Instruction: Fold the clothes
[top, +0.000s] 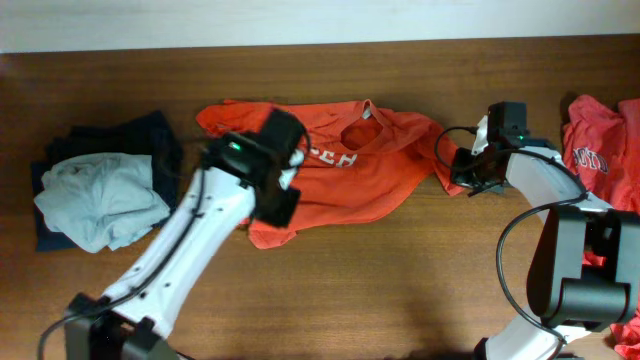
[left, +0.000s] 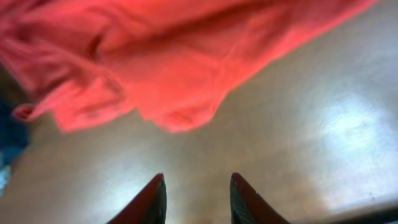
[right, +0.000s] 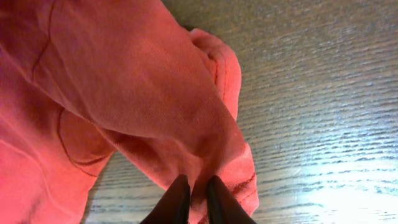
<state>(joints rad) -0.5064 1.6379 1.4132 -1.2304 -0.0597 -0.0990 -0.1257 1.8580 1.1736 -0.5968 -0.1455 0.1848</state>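
Observation:
An orange-red T-shirt with white lettering lies spread and rumpled across the middle of the table. My right gripper is at its right sleeve. In the right wrist view the gripper is slightly open at a fold of the sleeve fabric, just inside the hem. My left gripper hovers over the shirt's lower left part. In the left wrist view this gripper stands open over bare wood, nothing between its fingers, and the shirt's edge lies a little ahead.
A pale grey garment lies on a navy one at the left of the table. Another orange-red shirt is bunched at the right edge, beside the right arm. A pale wall runs along the table's far edge.

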